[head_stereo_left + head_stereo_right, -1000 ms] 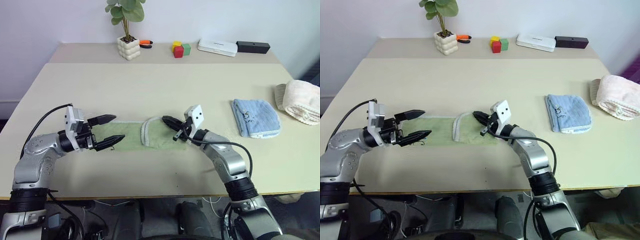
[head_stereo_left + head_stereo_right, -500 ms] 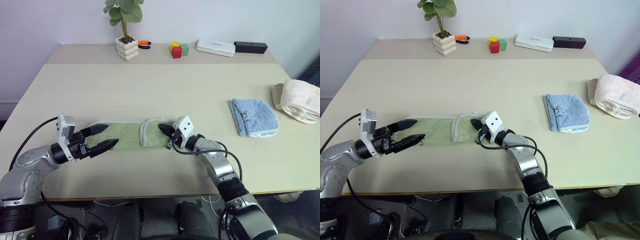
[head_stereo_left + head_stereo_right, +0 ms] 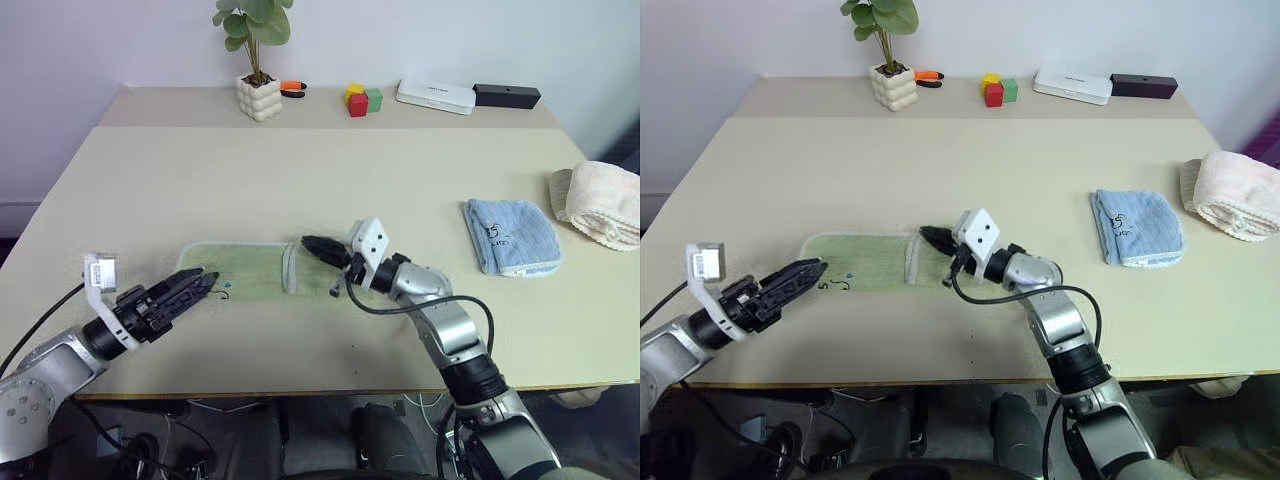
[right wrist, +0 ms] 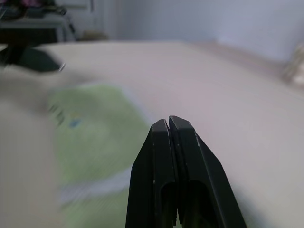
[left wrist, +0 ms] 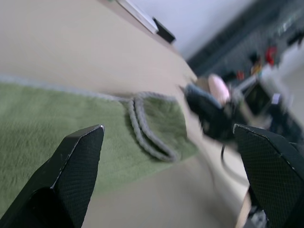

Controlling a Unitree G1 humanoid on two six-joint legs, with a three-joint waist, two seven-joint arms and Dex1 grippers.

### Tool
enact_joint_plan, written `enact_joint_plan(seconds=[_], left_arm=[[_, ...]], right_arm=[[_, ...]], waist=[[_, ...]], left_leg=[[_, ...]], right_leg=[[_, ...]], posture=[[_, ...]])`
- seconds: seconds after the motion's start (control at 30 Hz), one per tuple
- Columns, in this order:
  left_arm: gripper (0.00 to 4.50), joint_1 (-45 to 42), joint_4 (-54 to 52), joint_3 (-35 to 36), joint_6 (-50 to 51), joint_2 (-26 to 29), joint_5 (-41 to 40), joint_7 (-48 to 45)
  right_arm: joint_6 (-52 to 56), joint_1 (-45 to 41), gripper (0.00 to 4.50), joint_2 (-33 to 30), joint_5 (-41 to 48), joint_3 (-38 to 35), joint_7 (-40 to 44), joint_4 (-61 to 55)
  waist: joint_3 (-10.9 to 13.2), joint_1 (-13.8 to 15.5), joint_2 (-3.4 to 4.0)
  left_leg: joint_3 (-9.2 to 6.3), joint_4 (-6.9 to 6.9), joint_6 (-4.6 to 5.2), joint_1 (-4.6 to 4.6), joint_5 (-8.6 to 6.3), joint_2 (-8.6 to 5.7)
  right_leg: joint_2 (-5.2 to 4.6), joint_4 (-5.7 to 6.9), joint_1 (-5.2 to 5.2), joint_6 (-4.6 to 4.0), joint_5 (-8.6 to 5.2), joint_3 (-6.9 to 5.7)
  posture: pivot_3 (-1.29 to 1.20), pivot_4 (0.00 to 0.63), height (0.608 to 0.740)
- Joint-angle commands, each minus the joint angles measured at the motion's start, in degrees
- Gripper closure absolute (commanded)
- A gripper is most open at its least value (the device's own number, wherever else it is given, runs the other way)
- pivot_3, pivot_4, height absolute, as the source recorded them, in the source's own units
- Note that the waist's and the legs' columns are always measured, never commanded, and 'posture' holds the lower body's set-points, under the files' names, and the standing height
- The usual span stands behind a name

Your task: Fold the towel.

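Right gripper [image 3: 312, 245] of mine sits pinched tight, both black fingers [image 4: 167, 156] pressed flat together with nothing showing between them, tips hovering over the folded end of the towel [image 3: 255, 270]. Whether those tips press into the cloth or float just above it, I cannot tell. Over on my other side, my left gripper [image 3: 198, 285] is spread wide with nothing in it, and from the wrist camera its two fingers [image 5: 76, 166] stand far apart, framing the green cloth ahead. From the head camera those same fingers overlap into one dark wedge, so the gap barely reads there.

Towel lies flat on the table [image 3: 320, 180], stretched between my two hands: its near end just ahead of my left fingertips, its far end doubled over into a short flap right under my right fingertips. White stitched edging runs along the flap's border. A small dark mark sits on the cloth close to my left fingertips, too small to read.

Further out past my right hand lies a light blue towel [image 3: 512, 236], and beyond it a cream rolled towel [image 3: 600, 203], cut off at the frame edge. Far across from both hands stand a potted plant [image 3: 256, 70], coloured blocks [image 3: 362, 99], a white box [image 3: 435, 95] and a black bar [image 3: 506, 95].
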Motion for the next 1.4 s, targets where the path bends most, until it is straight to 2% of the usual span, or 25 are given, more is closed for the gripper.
enact_joint_plan(seconds=[0.03, 0.17, 0.33, 0.47, 0.6, 0.67, 0.87, 0.97, 1.2, 1.3, 1.4], left_arm=[[0.00, 2.59, -2.09, 2.10, 1.58, -1.24, -6.60, 5.58], [0.00, 6.44, -5.01, 2.15, 1.60, -2.83, -12.14, 10.85], [0.00, 11.84, -6.22, 1.92, 0.81, -4.32, -16.31, 14.43], [0.00, 15.49, -5.76, 1.82, 0.02, -5.24, -17.37, 15.82], [0.00, 14.95, -3.47, 1.59, -0.96, -5.77, -21.65, 19.34], [0.00, 14.57, -2.89, 1.20, -1.66, -6.02, -21.33, 20.16], [0.00, 12.21, 0.07, 1.33, -4.35, -7.84, -23.70, 24.99], [0.00, 12.65, 0.60, 0.65, -4.54, -8.57, -23.08, 24.86], [0.00, 11.23, 1.84, -0.09, -5.40, -10.39, -23.78, 27.63], [0.00, 9.78, 2.73, -0.33, -6.22, -10.95, -23.65, 28.09], [0.00, 8.35, 3.14, -0.79, -7.11, -11.50, -22.39, 28.61]], right_arm=[[-3.38, 0.26, 4.48, 0.03, -2.61, 1.39, -0.51, 2.11], [-8.56, 0.03, 4.48, -0.69, -8.08, 3.63, -1.95, 7.03], [-12.36, -0.46, 4.48, -1.14, -10.49, 4.71, -1.66, 8.66], [-12.86, -0.36, 4.48, -0.70, -10.88, 4.56, -2.14, 8.91], [-11.41, -1.06, 4.48, -0.42, -9.12, 2.89, -2.11, 8.39], [-10.75, -1.73, 4.48, -1.29, -8.16, 1.71, -1.45, 7.96], [7.26, -2.73, 4.48, -5.85, 13.50, -9.32, 7.80, -3.93], [11.92, -2.13, 3.60, -12.01, 19.37, -12.75, 12.99, -10.23], [13.59, 0.39, 0.03, -19.20, 20.71, -14.35, 16.64, -15.45], [9.48, 4.28, 0.03, -22.80, 20.16, -15.99, 21.17, -15.83], [8.69, 5.76, 0.03, -23.93, 20.33, -16.48, 21.94, -15.64]], waist=[[0.00, -0.07, 0.00], [0.00, -0.10, 0.00], [-0.01, -0.07, -0.01], [-0.01, -0.10, -0.01], [-0.01, 0.07, -0.01], [0.00, 0.03, 0.00], [0.00, 0.20, 0.00], [0.00, 0.20, 0.01], [-0.01, 0.21, 0.00], [-0.01, 0.49, 0.01], [-0.01, 0.39, 0.00]], left_leg=[[0.00, 0.00, 0.00, 0.00, 0.00, 0.00], [-0.02, -0.01, -0.01, 0.02, 0.00, -0.02], [-0.03, -0.01, -0.07, 0.04, 0.02, -0.10], [-0.04, -0.01, -0.08, 0.04, 0.01, -0.11], [-0.13, -0.01, -0.11, 0.04, 0.02, -0.10], [-0.14, -0.01, -0.11, 0.04, 0.02, -0.09], [-0.11, -0.02, -0.10, 0.01, 0.02, -0.26], [-0.10, -0.04, -0.09, 0.00, 0.00, -0.27], [-0.09, -0.27, -0.08, 0.03, 0.01, -0.23], [-0.04, -0.43, -0.07, 0.02, 0.02, -0.28], [0.02, -0.49, -0.04, 0.02, 0.01, -0.39]], right_leg=[[0.00, 0.00, -0.01, -0.01, 0.00, -0.01], [-0.07, -0.01, -0.02, -0.05, -0.02, 0.00], [-0.21, -0.03, 0.02, -0.24, -0.12, 0.00], [-0.25, -0.06, 0.01, -0.29, -0.14, 0.01], [-0.30, -0.06, 0.02, -0.32, -0.15, -0.04], [-0.39, -0.07, 0.04, -0.33, -0.16, -0.03], [-0.72, -0.16, 0.09, -0.34, -0.16, -0.05], [-0.77, -0.24, 0.11, -0.34, -0.16, -0.06], [-0.75, -0.49, 0.11, -0.35, -0.15, -0.07], [-0.73, -0.81, 0.20, -0.40, -0.12, -0.09], [-0.73, -1.01, 0.30, -0.40, -0.11, -0.10]], posture=[[0.00, 0.150, 0.740], [0.00, 0.150, 0.740], [0.00, 0.150, 0.740], [0.00, 0.150, 0.740], [0.00, 0.150, 0.740], [0.00, 0.150, 0.740], [0.00, 0.150, 0.740], [0.00, 0.150, 0.740], [0.00, 0.150, 0.740], [0.00, 0.150, 0.740], [0.00, 0.150, 0.740]])
